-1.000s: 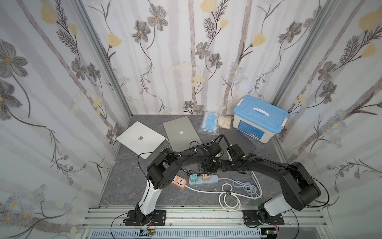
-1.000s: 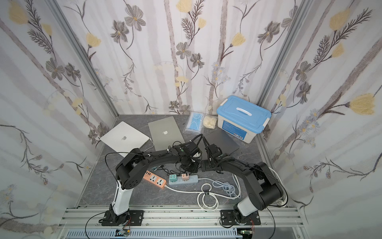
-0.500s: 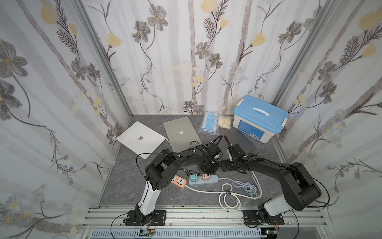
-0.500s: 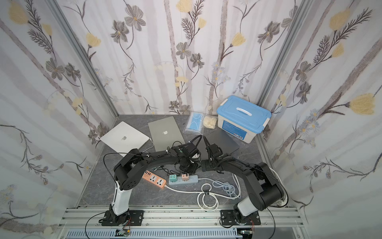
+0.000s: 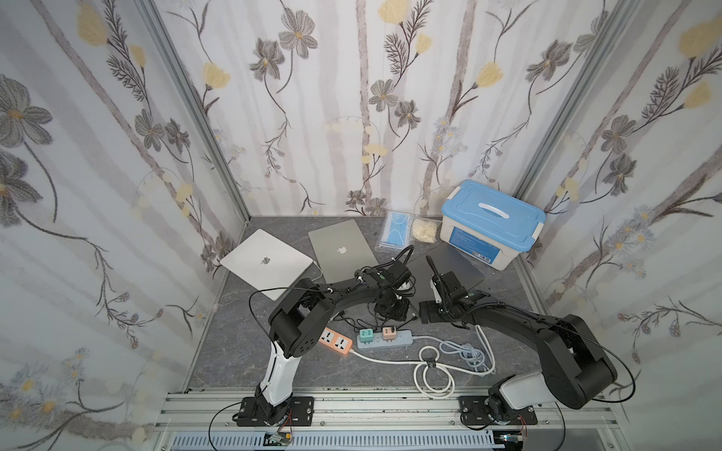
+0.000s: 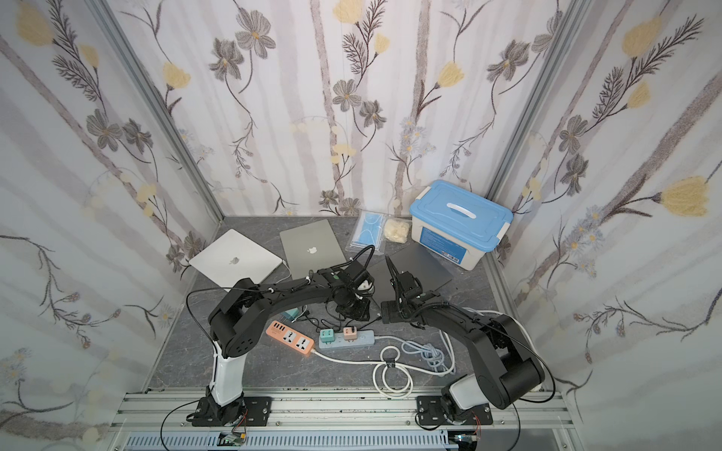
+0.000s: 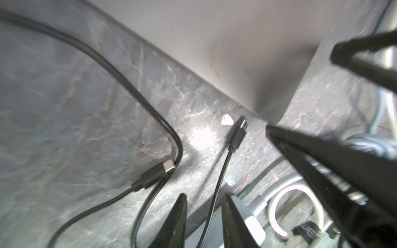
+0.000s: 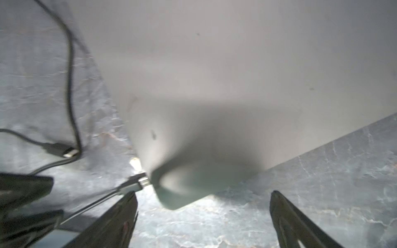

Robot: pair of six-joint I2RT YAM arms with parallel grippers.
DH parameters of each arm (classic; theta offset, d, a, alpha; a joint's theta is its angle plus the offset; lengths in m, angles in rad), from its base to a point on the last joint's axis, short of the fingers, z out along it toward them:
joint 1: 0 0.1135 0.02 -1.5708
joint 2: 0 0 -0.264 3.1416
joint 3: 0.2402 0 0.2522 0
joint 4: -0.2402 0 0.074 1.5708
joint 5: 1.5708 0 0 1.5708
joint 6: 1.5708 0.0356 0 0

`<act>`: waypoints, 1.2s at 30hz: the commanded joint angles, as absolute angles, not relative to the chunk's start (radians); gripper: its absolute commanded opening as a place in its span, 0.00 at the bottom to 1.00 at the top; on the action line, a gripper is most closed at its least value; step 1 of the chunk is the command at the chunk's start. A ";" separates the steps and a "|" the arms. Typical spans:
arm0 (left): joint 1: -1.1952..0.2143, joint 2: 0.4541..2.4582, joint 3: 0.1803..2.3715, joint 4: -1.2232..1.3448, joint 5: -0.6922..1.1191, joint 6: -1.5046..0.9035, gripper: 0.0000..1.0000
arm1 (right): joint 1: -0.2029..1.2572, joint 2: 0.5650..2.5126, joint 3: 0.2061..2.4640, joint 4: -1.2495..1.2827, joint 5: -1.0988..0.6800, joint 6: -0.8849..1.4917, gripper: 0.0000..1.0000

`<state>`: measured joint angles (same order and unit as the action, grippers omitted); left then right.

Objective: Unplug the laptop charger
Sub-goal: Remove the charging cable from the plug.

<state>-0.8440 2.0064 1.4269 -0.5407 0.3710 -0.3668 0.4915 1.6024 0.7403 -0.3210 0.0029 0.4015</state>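
Lying on table (image 7: 64,107), plug (image 7: 238,133) just beside laptop (image 7: 236,53) corner, metal tip exposed. Left gripper (image 7: 204,195) jaws slightly apart, cable (image 7: 221,176) passing between. Right gripper (image 8: 203,193) jaws wide apart, straddling laptop corner.

Across the bench (image 5: 234,351) rear, left to right: left laptop (image 5: 265,265), middle laptop (image 5: 340,246), right laptop (image 5: 457,265), with the lidded box (image 5: 492,222) behind it. The charger plug (image 7: 238,133) lies just beside the right laptop's near corner; the power strips (image 5: 385,337) lie in front.
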 commanded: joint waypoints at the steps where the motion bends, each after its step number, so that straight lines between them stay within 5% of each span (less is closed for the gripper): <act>1: -0.823 1.967 1.447 -0.579 0.404 -0.353 0.36 | 0.517 1.535 0.755 -0.265 -0.062 0.428 0.96; 21: -0.749 1.402 1.055 -0.507 0.433 -0.338 0.40 | 0.631 1.374 0.521 0.088 -0.396 0.509 1.00; 36: -0.752 1.417 1.045 -0.529 0.461 -0.310 0.41 | 0.640 1.462 0.522 0.078 -0.344 0.530 1.00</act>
<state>-0.7513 1.4036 1.0416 -0.5426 0.4412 -0.3386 0.6357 1.4490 0.5182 0.1047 -0.3740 0.5301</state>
